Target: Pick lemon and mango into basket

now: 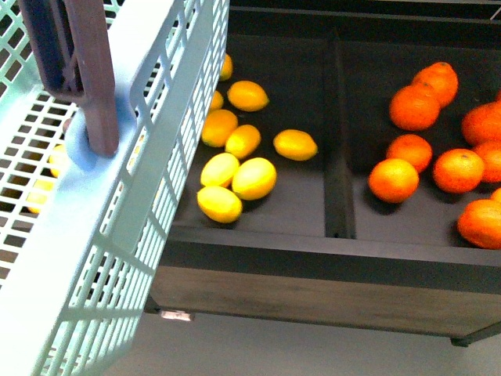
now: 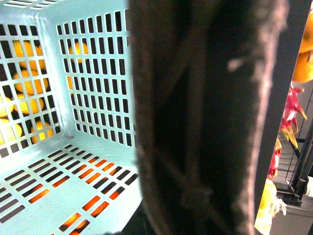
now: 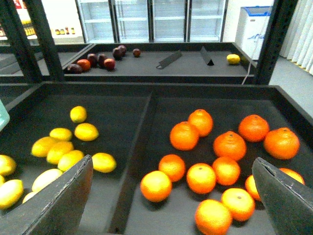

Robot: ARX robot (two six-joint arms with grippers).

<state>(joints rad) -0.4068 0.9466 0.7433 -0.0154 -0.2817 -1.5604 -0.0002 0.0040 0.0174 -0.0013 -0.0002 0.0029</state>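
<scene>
Lemons (image 1: 254, 178) lie in the bench's (image 1: 313, 298) left compartment just beside the tilted blue basket (image 1: 94, 258), my right end effector (image 3: 172, 164) hangs released above the fruit, and my left end effector grasps the basket by its handle (image 2: 205, 117).

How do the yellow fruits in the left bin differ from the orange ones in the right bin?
The lemons are yellow and oval with tapered ends; the orange fruits are deep orange and round. The lemons bunch close to the basket; the orange fruits lie beyond the divider, further from it. Both lie loose in the dark tray.
</scene>
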